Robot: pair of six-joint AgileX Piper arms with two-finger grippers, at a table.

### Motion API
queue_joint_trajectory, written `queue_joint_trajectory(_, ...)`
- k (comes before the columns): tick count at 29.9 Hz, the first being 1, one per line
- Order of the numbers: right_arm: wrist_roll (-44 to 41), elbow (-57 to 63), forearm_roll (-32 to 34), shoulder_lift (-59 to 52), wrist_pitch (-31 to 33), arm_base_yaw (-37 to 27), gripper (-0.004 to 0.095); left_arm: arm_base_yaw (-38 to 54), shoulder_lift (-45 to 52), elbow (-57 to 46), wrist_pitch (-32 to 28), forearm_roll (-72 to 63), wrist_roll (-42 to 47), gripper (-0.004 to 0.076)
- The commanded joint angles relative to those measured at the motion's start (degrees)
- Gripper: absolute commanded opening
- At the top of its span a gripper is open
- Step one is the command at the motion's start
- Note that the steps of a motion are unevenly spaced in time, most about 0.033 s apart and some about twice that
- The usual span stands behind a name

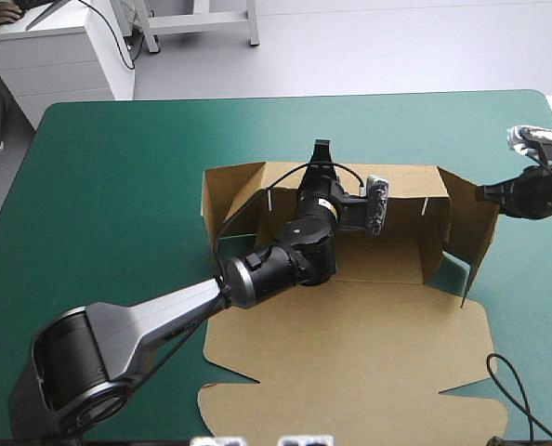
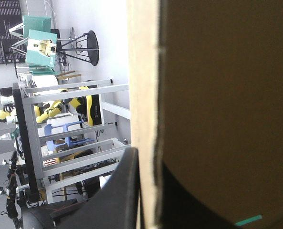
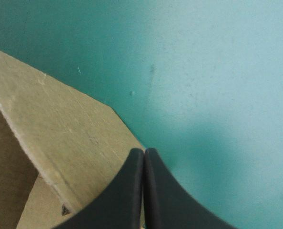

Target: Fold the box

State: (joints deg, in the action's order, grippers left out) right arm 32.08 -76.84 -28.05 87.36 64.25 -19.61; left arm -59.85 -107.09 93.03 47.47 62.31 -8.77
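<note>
Box (image 1: 350, 334) pinched in left claw (image 2: 148, 164), clear only from its wrist, right claw (image 3: 144, 151) closed above teal-green cover (image 3: 217, 71)

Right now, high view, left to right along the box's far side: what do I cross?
The box's left wall → left gripper, shut on the box → right gripper, shut.

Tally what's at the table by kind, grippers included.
Brown cardboard box, walls partly raised: 1
Black fin-fingered grippers: 2, the left gripper and the right gripper
Teal-green table cover: 1
Total: 4
</note>
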Motion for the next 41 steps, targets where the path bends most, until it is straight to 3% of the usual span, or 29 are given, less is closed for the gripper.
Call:
queue_joint_trajectory(1,2.3,1.0,-2.2,-3.8,-3.2,-0.5,-0.0019,-0.3,3.0,1.0,1.2,0.6,0.7,-0.0008)
queue_joint_trajectory(18,7.6,6.9,-0.6,-7.8,-4.8,-0.5,-0.0007,-0.3,3.0,1.0,1.0,0.6,1.2,-0.0008)
queue_joint_trajectory(20,8.5,6.9,-0.6,-7.8,-4.8,-0.5,0.0031,-0.3,3.0,1.0,1.0,0.6,1.2,-0.0008)
queue_joint_trajectory(25,6.6,6.9,-1.4,-7.8,-4.1,-0.5,0.0266,-0.3,3.0,1.0,0.8,0.6,1.2,-0.0008)
queue_joint_trajectory(27,7.0,6.9,-1.5,-7.8,-3.8,-0.3,0.0315,-0.3,3.0,1.0,0.8,0.6,1.2,-0.0008)
queue_joint_trajectory(41,4.6,6.9,1.3,-7.8,3.7,0.2,0.032,-0.3,3.0,1.0,0.9,0.6,1.2,-0.0008)
